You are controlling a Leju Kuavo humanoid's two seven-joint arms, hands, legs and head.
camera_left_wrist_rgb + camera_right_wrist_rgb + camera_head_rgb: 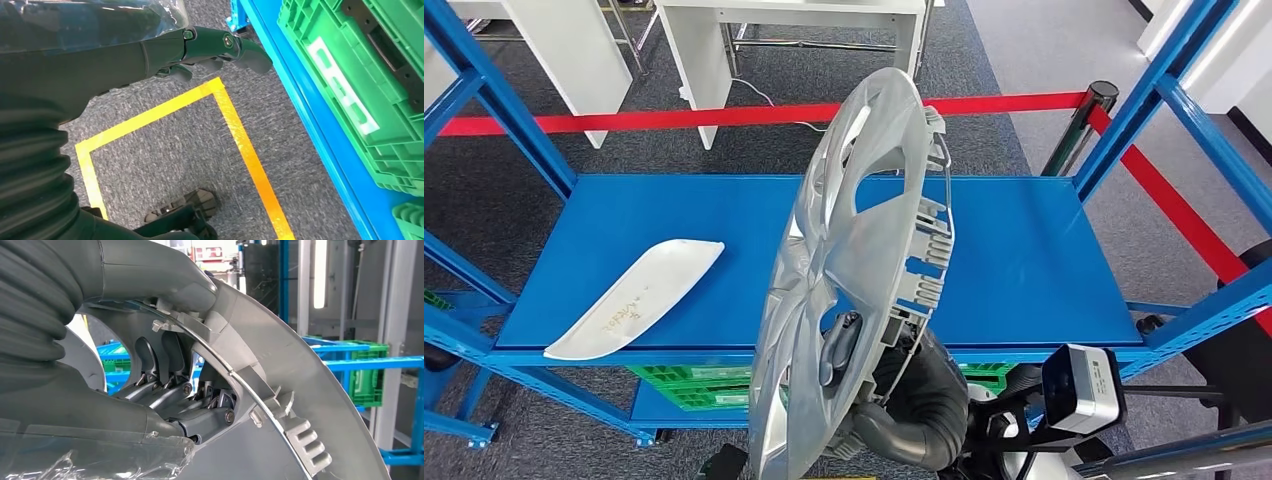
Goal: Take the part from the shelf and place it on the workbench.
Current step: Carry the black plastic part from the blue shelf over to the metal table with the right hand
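Right now the hubcap (pixel 854 280) is up in the air, standing on its edge and tipped a bit, above the right hand (pixel 844 350). It is big, round and silver, with holes in it and grey clips along its back rim. The right hand grips it low down. Dark fingers (pixel 839 345) poke through one hole to the front side, and in the right wrist view the fingers (pixel 170 390) curl through that hole while the thick thumb (pixel 150 270) presses on the rim (pixel 280 345) from the other side. So this hand is closed tight on the hubcap.

Past the hand, on the far side of the hubcap, is a blue shelf (pixel 1024 260). The hubcap is not touching it. On the shelf, off to the hand's left, lies a long white part (pixel 639 295) with some writing on it. Under the shelf, near the hand, sits a green crate (pixel 689 385). Far beyond the shelf a red tape (pixel 724 117) runs across, with white tables (pixel 804 20) behind it.

The left hand (pixel 210 47) hangs low over grey carpet. Its fingers are bent in a little and hold nothing; I cannot tell how far apart they are. Below it is yellow tape (pixel 240 145) on the floor. Just beside it stands a blue rack rail (pixel 300 110) with a green bin (pixel 360 85) on it.
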